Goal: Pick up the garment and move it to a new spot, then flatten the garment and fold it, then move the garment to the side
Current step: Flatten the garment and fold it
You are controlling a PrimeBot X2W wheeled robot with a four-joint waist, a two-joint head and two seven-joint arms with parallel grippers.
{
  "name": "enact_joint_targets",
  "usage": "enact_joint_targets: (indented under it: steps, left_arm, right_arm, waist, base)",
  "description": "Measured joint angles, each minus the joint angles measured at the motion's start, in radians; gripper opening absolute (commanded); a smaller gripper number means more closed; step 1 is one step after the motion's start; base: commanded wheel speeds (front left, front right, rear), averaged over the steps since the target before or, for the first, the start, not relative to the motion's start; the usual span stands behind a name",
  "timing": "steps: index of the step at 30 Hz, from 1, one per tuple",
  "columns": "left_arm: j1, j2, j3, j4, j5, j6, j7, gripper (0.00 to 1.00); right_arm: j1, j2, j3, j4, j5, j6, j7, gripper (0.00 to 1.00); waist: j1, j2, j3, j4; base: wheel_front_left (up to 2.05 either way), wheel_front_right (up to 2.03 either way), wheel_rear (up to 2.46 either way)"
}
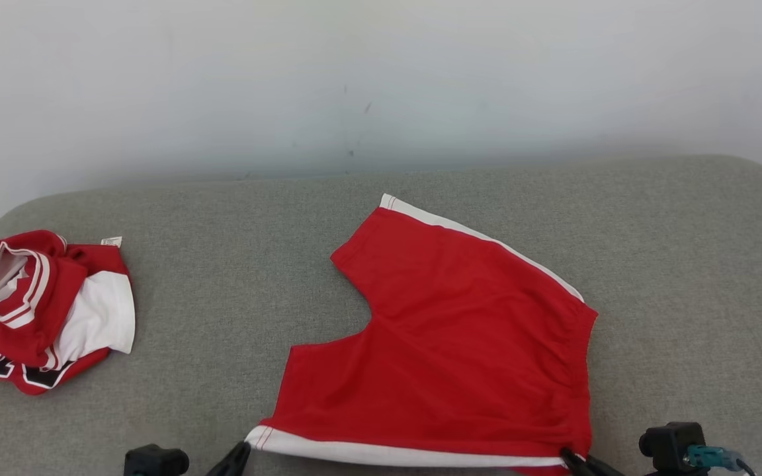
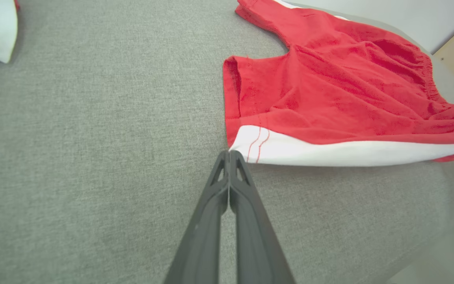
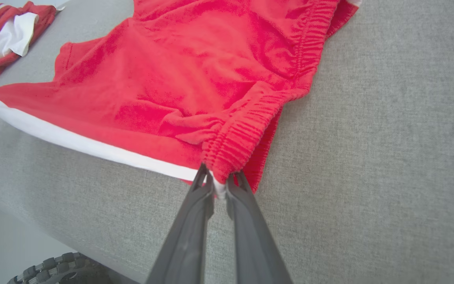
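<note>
Red shorts (image 1: 460,344) with white side stripes lie spread on the grey cushioned surface (image 1: 222,277), waistband to the right and both legs pointing left. My left gripper (image 1: 243,448) is shut on the near leg's white hem corner, and in the left wrist view the left gripper (image 2: 229,153) pinches that corner of the shorts (image 2: 329,90). At the near end of the elastic waistband my right gripper (image 1: 567,455) is shut on the cloth. The right wrist view has the right gripper (image 3: 219,182) with white fabric of the shorts (image 3: 179,75) between its fingers. The near white stripe runs taut between both grippers.
A crumpled red and white jersey (image 1: 37,311) lies at the surface's far left, also visible as the jersey (image 3: 10,31) in the right wrist view. A white wall rises behind. The surface's near edge drops to the floor, where a tyre (image 3: 53,268) sits below it.
</note>
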State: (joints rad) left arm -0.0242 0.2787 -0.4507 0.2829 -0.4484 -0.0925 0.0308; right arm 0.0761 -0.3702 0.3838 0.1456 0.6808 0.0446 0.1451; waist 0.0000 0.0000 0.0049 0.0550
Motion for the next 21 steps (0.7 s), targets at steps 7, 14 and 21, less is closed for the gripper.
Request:
enact_joint_targets:
  steps: [7, 14, 21]
  left_arm:
    - [-0.033, 0.052, 0.042, -0.077, 0.009, 0.003, -0.028, 0.0]
    - [-0.184, 0.09, 0.056, -0.113, 0.015, -0.015, -0.016, 0.0]
    - [-0.343, 0.139, 0.054, -0.088, -0.002, -0.031, 0.029, 0.0]
  right_arm:
    - [-0.031, 0.004, -0.015, -0.054, 0.04, 0.022, -0.003, 0.0]
    - [-0.127, 0.013, -0.034, -0.073, 0.058, 0.026, 0.023, 0.0]
    - [-0.289, 0.055, -0.028, -0.032, 0.058, 0.025, 0.059, 0.0]
  waist:
    - [0.0, 0.0, -0.001, -0.02]
    - [0.0, 0.0, 0.024, -0.054]
    - [0.0001, 0.0, 0.074, -0.093]
  base:
    - [0.0, 0.0, 0.0]
    - [0.0, 0.0, 0.0]
    - [0.0, 0.0, 0.0]
